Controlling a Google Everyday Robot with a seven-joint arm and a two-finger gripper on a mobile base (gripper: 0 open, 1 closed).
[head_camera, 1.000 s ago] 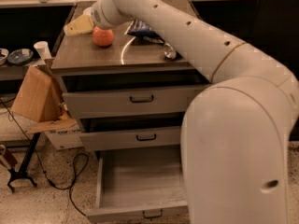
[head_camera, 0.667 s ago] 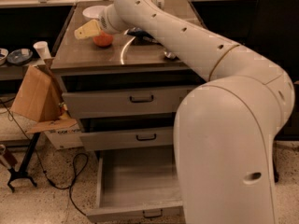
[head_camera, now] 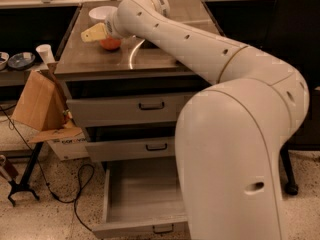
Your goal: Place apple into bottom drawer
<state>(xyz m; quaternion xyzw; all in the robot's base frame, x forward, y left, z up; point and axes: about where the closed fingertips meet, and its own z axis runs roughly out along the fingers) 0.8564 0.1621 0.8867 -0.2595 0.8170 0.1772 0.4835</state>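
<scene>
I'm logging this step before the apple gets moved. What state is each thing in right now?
apple: on the countertop, not yet in the drawer.
gripper: low over the countertop, right at the apple.
bottom drawer: pulled open, nothing visible inside.
middle drawer: closed or nearly so.
top drawer: closed or nearly so.
white bowl: upright, behind the apple.

The apple (head_camera: 110, 44) is glowing orange-red. Just at its upper left, the gripper (head_camera: 95, 33) is showing pale yellow, and its arm (head_camera: 200, 49) is gleaming cream-white. Behind the apple, a bowl (head_camera: 102, 13) is showing plain white. Under the apple, the countertop (head_camera: 95, 64) is showing brown wood grain. Far below the apple, the bottom drawer (head_camera: 140, 194) is lying plain grey.
</scene>
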